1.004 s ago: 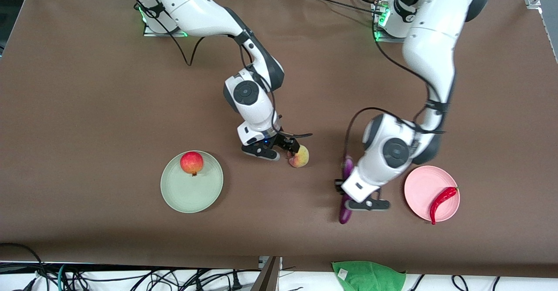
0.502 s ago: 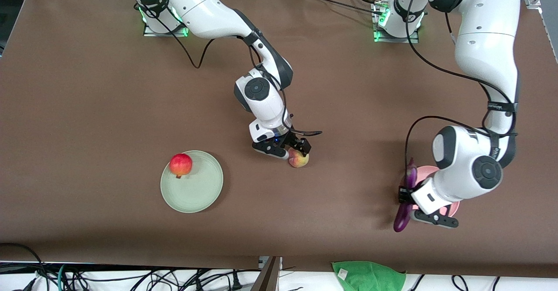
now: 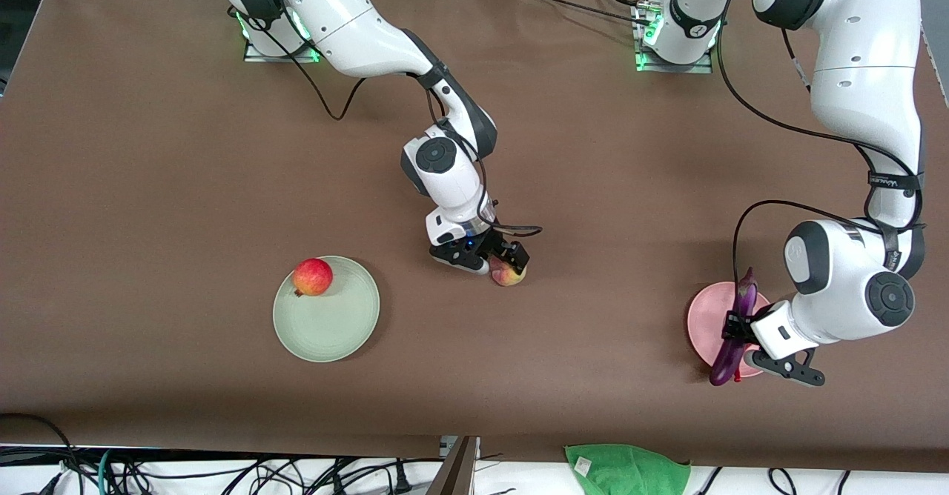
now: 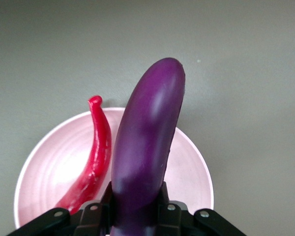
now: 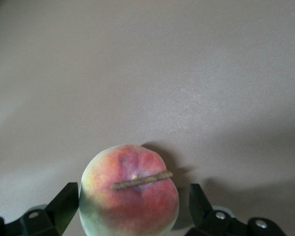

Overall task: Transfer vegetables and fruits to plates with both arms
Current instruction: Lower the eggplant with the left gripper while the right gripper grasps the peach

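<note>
My left gripper (image 3: 735,330) is shut on the long purple eggplant (image 3: 732,332) and holds it above the pale pink plate (image 3: 700,324). In the left wrist view the eggplant (image 4: 145,142) sits between the jaws of the left gripper (image 4: 136,196), over the pink plate (image 4: 49,172), where the red chili (image 4: 94,162) lies. My right gripper (image 3: 504,261) is open and low around the yellow-pink peach (image 3: 508,275) at mid table. In the right wrist view the peach (image 5: 130,189) lies between the fingers of the right gripper (image 5: 132,201). The red pomegranate (image 3: 312,276) rests on the pale green plate (image 3: 330,332).
A green cloth (image 3: 626,469) lies off the table's edge nearest the camera. Cables (image 3: 222,473) run along that edge. Both arm bases (image 3: 671,35) stand at the table's farthest edge.
My left arm carried the eggplant from the table toward its own end, to over the pink plate. My right gripper moved in around the peach. The pomegranate rolled a little on the green plate.
</note>
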Robot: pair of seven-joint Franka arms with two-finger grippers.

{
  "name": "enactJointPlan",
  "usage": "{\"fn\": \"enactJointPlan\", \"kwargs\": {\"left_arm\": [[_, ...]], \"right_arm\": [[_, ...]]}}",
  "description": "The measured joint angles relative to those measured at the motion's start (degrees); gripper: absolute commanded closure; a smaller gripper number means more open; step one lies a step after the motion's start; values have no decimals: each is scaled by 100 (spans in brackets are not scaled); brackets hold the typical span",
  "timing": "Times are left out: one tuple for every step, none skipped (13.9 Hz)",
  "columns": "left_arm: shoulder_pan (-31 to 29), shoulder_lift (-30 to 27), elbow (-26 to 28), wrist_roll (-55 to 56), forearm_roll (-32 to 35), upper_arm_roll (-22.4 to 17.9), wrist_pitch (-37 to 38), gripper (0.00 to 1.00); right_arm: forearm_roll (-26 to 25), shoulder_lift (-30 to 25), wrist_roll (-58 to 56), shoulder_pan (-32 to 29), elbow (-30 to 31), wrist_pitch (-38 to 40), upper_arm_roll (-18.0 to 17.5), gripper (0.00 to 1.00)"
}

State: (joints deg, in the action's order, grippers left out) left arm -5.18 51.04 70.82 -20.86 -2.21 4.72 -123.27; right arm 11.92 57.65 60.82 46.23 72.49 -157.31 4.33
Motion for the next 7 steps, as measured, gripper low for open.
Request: {"fn": "enactJointPlan", "kwargs": {"left_arm": [[5,10,36,0,0,11,0,74],[7,18,63,0,0,20,-2,71],[7,25,79,-2,0,23,-3,71],[6,30,85,-5,0,23,-4,69],[3,32,87,-5,0,23,-4,68],[-7,32,87,-5,0,23,-4,68],[-22,34,88,-6,0,22,-4,65]], "right_arm": [[0,0,0,2,-7,-27,0,73],[0,-1,-1,2,-35,-54,14,88],[0,-1,-8,-1,-43,-51,51,96],[0,-1,-15,-9,-44,-46,93,97],[0,-2,-16,-22,-49,-20,125,99],[0,-10,-16,-40,-75,79,157,99],[-1,-22,-32,-72,-135,249,194,99]]}}
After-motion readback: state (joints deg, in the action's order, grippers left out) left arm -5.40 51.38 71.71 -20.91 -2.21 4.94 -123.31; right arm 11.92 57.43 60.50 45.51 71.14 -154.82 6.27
